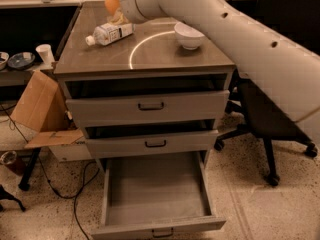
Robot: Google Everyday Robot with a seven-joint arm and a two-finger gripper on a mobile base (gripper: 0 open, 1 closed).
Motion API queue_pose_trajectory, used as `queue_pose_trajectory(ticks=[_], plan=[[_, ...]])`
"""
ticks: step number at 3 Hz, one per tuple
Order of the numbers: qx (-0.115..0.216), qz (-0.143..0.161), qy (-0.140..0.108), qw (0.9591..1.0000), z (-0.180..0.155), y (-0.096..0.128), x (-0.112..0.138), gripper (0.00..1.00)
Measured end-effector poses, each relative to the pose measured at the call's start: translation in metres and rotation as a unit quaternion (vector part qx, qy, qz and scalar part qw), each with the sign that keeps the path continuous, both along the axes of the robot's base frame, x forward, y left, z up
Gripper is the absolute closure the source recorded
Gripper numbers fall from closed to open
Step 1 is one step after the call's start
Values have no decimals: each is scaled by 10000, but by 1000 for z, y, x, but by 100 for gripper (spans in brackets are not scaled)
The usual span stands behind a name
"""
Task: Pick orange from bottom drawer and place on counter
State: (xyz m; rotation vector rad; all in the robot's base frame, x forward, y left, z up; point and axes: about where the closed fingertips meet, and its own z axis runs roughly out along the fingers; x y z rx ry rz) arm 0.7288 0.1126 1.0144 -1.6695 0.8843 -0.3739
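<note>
my pincer (pixel 115 11) is clamped on the orange (pixel 111 2) (partly hidden behind my wrist), over the back left of the counter (pixel 170 56), just above the bottle (pixel 110 33). the bottom drawer (pixel 150 227) lies open and bare, so i judge this the placing step. next: lower to bare counter beside the bottle, then let go.

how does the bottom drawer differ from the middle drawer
The bottom drawer is pulled far out; the middle drawer is only slightly out. The bottom drawer's inside shows, with nothing in it; the middle drawer's inside is hidden. Both are grey with a small dark handle. The gripper is over the back left of the counter, at the orange.
</note>
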Motion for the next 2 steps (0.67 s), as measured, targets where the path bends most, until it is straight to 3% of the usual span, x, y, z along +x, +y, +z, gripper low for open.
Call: queue_pose_trajectory(ticks=[1,2], plan=[[13,248,625,9977,-45,10,30,97],[3,428,971,9944,-65,13,40,74]])
